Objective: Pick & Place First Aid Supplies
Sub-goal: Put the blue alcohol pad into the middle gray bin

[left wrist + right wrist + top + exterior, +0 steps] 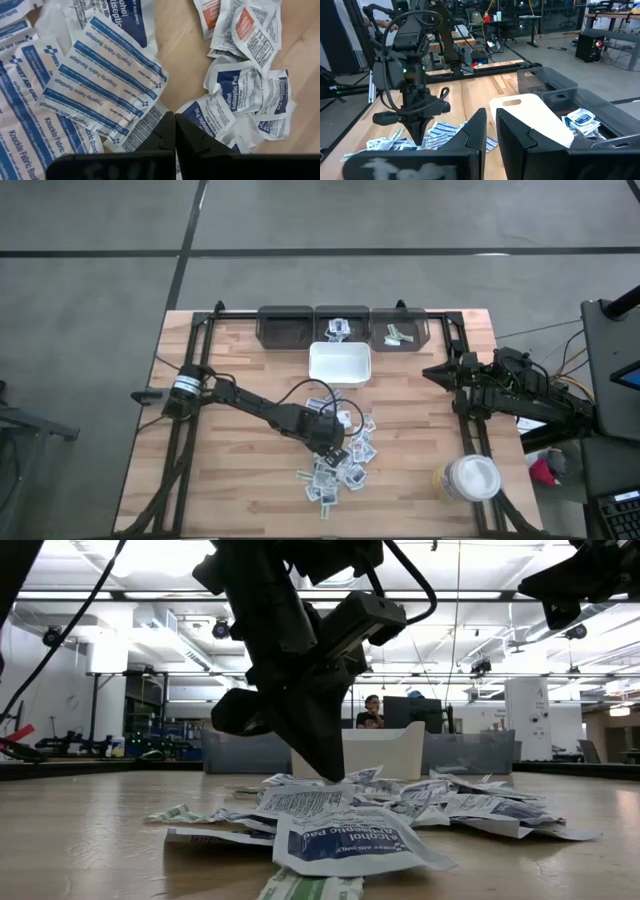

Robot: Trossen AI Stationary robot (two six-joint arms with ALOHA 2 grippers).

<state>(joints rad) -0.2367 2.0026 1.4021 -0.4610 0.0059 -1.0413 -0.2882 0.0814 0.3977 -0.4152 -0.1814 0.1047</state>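
Here the first aid supplies (340,460), small flat white packets with blue-striped and red print, lie heaped and overlapping directly beneath the left gripper (333,451), whose fingers are pressed together with nothing visibly between them. Because the packets overlap, a pinch could lift two at once or slide off flat paper on the wooden surface (230,490). The right gripper (436,373), nearly closed and empty, waits well apart.
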